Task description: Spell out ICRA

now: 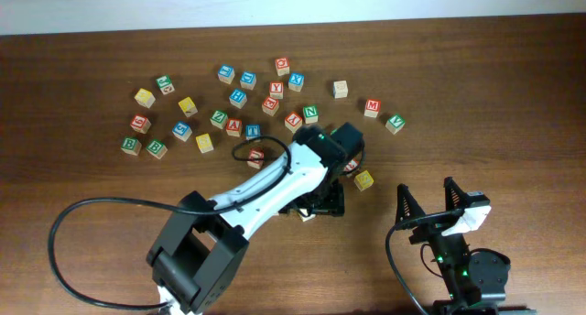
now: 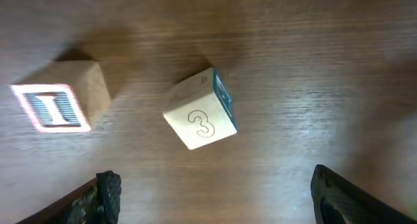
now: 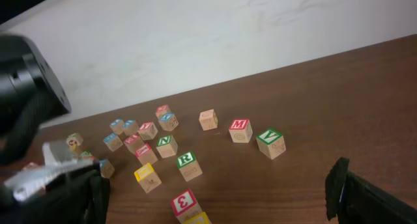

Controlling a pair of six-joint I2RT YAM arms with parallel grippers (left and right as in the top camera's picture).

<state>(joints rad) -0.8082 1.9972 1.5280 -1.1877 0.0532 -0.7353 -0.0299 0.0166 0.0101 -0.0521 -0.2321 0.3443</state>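
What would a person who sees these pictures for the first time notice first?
Probably the white left arm, stretched slantwise across the overhead view, and the coloured letter cubes scattered beyond it. In the left wrist view, the open left gripper hangs over a cube marked 3, with the red I cube beside it.

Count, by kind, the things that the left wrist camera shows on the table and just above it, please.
Wooden cubes: 2 (the I cube and the 3 cube)
Fingers of the left gripper: 2
Total: 4
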